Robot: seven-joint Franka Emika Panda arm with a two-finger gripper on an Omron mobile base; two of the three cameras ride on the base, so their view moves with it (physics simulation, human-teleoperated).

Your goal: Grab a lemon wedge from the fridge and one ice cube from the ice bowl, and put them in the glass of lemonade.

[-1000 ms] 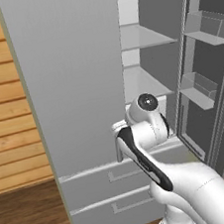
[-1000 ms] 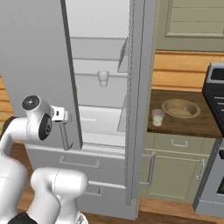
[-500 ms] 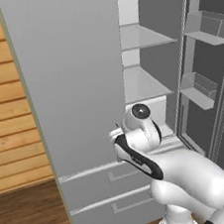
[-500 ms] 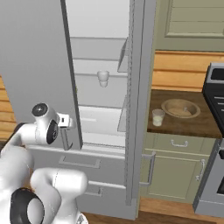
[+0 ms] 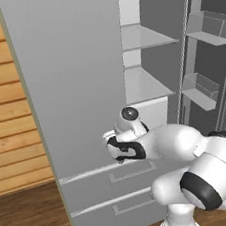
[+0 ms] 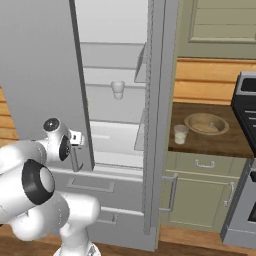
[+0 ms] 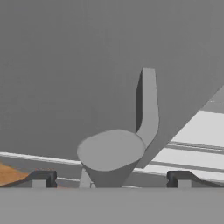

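Observation:
The grey fridge point(image 5: 70, 80) stands with only the right door swung open, showing pale shelves point(image 6: 110, 75). My gripper point(image 5: 115, 154) is open and low against the outside of the left door point(image 6: 40, 65), next to the top end of its short handle point(image 6: 74, 160). In the hand view the handle's top end sits between my spread gripper point(image 7: 111, 179), and nothing is held. On the counter to the right stand the glass of lemonade point(image 6: 180, 134) and the tan ice bowl point(image 6: 206, 123). The lemon wedge is hidden.
A small pale cup point(image 6: 117, 90) stands on a middle fridge shelf. The right door point(image 5: 215, 71) carries clear bins point(image 5: 202, 88). A stove point(image 6: 247, 115) edges the counter, with beige cabinets point(image 6: 200, 190) below. Fridge drawers point(image 5: 114, 185) sit under the hand, and a wooden wall point(image 5: 2, 99) lies to the left.
The arm has folded down and forward, so its elbow now looms large in both base views. The hand has slid slightly lower along the left door. The jaws stay open.

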